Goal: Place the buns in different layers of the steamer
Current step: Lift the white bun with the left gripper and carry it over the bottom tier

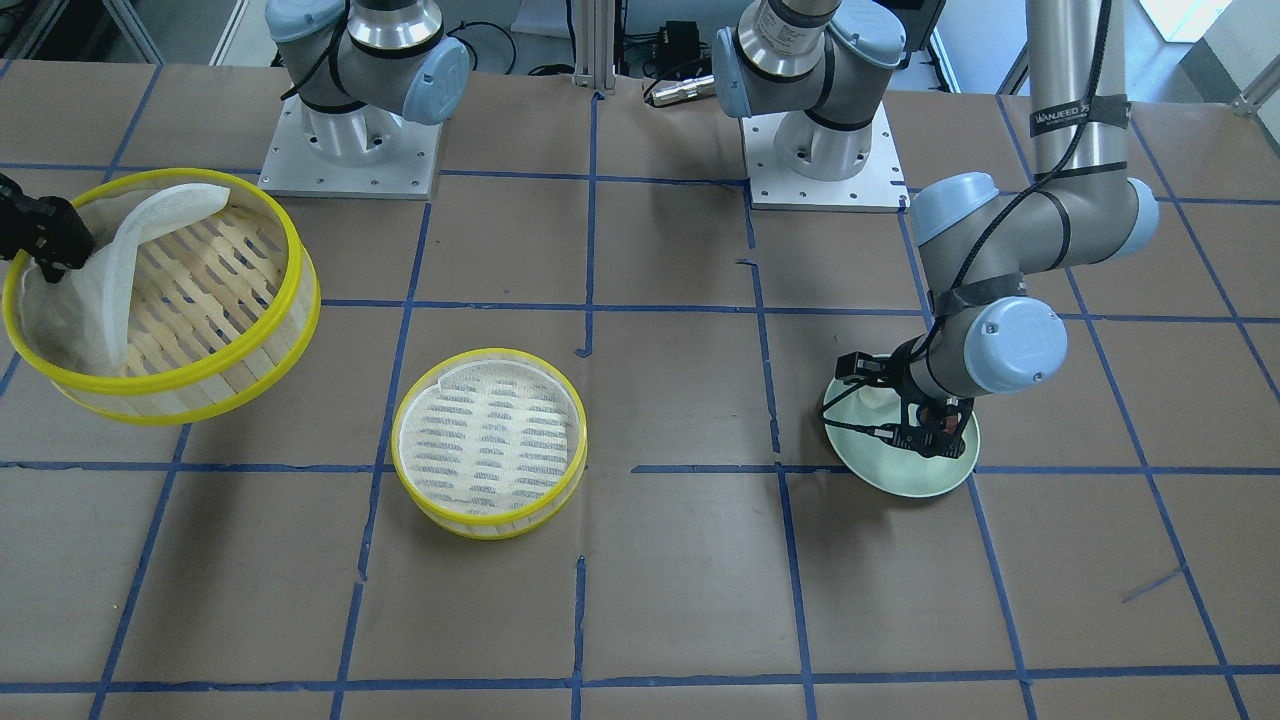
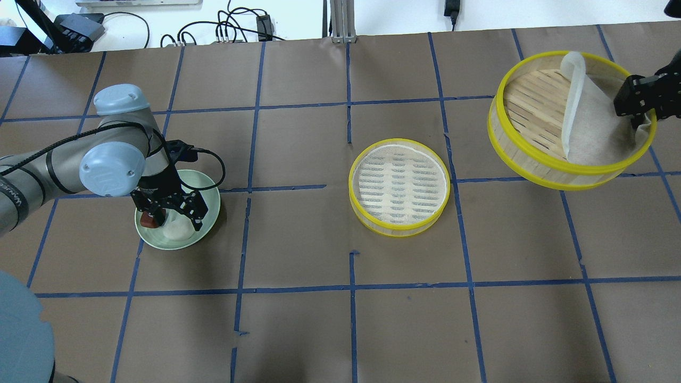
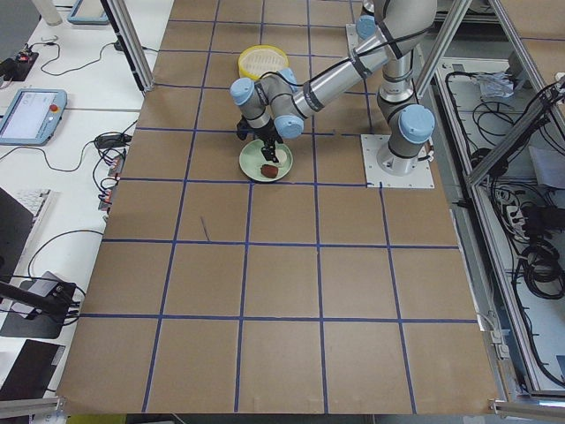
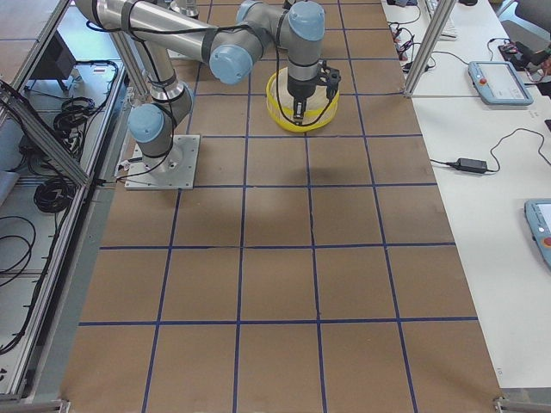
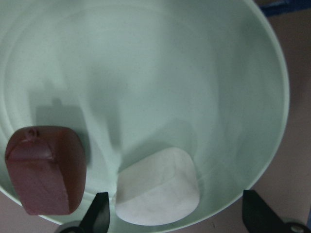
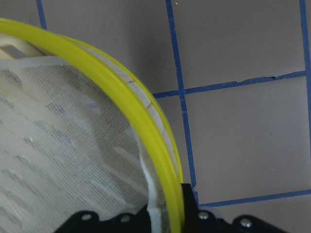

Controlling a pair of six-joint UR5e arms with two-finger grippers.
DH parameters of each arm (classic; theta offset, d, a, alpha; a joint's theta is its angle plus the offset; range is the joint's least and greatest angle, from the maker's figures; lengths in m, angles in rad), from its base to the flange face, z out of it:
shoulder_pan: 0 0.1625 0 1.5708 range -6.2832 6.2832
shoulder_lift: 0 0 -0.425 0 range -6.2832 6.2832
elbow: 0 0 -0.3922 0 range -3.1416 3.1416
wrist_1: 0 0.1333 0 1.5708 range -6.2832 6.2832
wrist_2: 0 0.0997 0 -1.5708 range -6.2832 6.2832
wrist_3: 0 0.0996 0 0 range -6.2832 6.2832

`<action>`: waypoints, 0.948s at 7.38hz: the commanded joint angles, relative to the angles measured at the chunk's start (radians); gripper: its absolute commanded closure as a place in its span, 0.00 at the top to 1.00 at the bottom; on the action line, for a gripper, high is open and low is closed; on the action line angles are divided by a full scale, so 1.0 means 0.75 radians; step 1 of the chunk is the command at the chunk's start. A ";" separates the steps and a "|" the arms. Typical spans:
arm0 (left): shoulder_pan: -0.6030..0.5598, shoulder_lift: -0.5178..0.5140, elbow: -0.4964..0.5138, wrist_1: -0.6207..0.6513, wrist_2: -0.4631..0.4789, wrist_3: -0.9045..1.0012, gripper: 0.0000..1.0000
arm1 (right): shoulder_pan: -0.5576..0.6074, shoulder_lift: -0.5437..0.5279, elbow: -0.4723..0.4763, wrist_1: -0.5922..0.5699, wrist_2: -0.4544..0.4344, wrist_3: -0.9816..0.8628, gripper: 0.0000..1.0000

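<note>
The left gripper (image 2: 178, 215) is held low over a pale green plate (image 2: 210, 194) on the left side of the brown table (image 2: 319, 319). In the wrist view its fingers (image 5: 99, 213) are seen spread apart, closed on nothing. Two buns lie on the plate. The white bun (image 5: 158, 187) sits between the two fingertips, and the brown bun (image 5: 46, 170) lies just beside it, outside one fingertip and near the plate's edge. No contact between fingers and white bun can be made out.

A steamer tray (image 2: 401, 226) with a yellow rim is set flat on the middle of the table, well apart from the plate. Its white cloth liner (image 2: 399, 183) is spread evenly over the slatted bottom, and nothing lies on it.

The second steamer tray (image 2: 532, 114) is held at the far right by the right gripper (image 2: 638, 109), whose fingers are clamped on the yellow rim – cloth and rim are both pinched between them in the right wrist view. This tray is clearly tilted, with the gripped side higher, and it is lifted well off the table. Its cloth liner (image 2: 590, 133) is bunched toward the gripped side, one edge curled upright, so the wooden slats on the other side are left bare.
</note>
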 commanded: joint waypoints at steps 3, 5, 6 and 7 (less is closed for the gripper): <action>0.001 -0.024 -0.007 0.001 0.030 0.004 0.47 | 0.020 -0.003 0.001 -0.002 -0.027 0.003 0.14; 0.001 -0.014 0.013 -0.009 0.067 0.008 0.20 | 0.022 -0.009 0.001 -0.002 -0.019 0.013 0.14; 0.001 0.017 0.048 -0.009 0.073 0.006 0.16 | 0.024 -0.007 0.001 -0.002 -0.023 0.011 0.14; -0.013 0.031 0.099 -0.042 0.067 -0.014 0.12 | 0.028 -0.007 -0.001 -0.002 -0.027 0.011 0.14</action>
